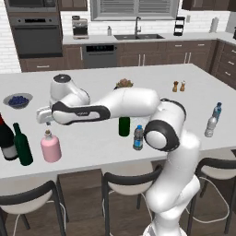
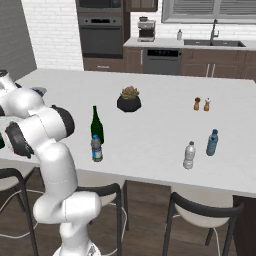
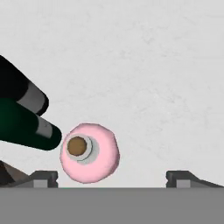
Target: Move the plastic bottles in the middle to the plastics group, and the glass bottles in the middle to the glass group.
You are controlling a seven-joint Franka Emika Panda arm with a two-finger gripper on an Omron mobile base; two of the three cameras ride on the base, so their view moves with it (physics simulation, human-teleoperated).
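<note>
— Where does the squat bottle (image 1: 50, 146) stand?
— On the surface (image 1: 92, 143), near its front edge, just right of the stockier bottle (image 1: 22, 144) and the big wine bottle (image 1: 6, 140).
— And the middle?
— The slim wine bottle (image 2: 96, 125) stands just behind the small water bottle (image 2: 96, 148).
— Far right?
— Two water bottles (image 2: 189, 155), side by side, well apart from the rest.

Pink bottle (image 1: 50, 148) with brown cork; dark green bottle (image 1: 22, 144); blue-capped water bottle (image 1: 138, 137); pale speckled island counter (image 1: 92, 138); grey bowl (image 1: 18, 100).
</note>
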